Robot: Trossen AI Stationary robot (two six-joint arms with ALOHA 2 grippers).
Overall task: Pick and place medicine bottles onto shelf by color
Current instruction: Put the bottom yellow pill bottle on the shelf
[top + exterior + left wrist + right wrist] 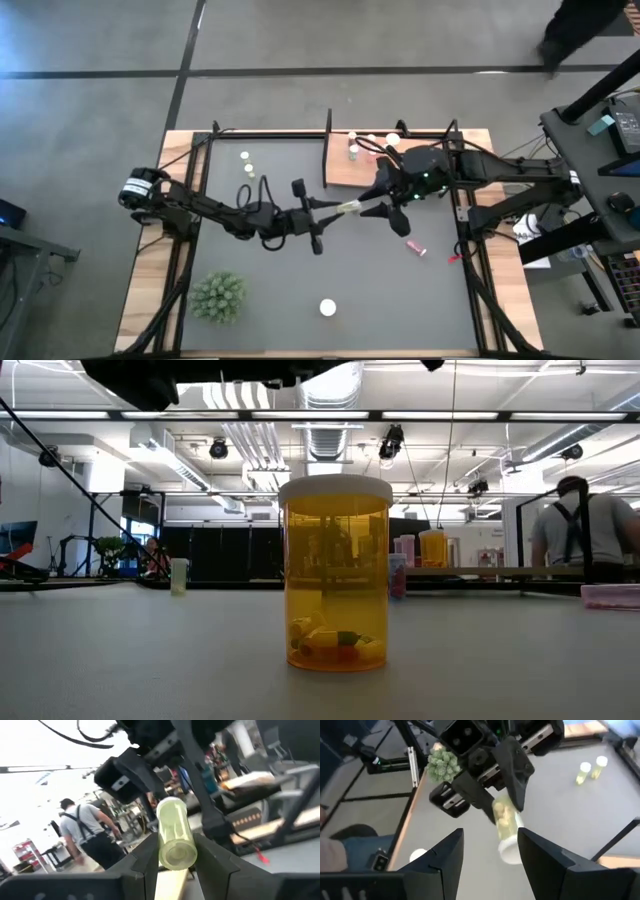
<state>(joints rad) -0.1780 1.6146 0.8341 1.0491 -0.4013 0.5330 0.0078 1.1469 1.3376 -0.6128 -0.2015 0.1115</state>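
Gripping yellow-green bottle [175, 832]: left claw [176, 862]; right claw [487, 847] open beside it; pills inside.

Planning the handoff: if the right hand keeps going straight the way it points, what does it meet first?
Most likely the yellow-green bottle clamped in the left hand, cap toward the open right hand. Depth is hard to judge.
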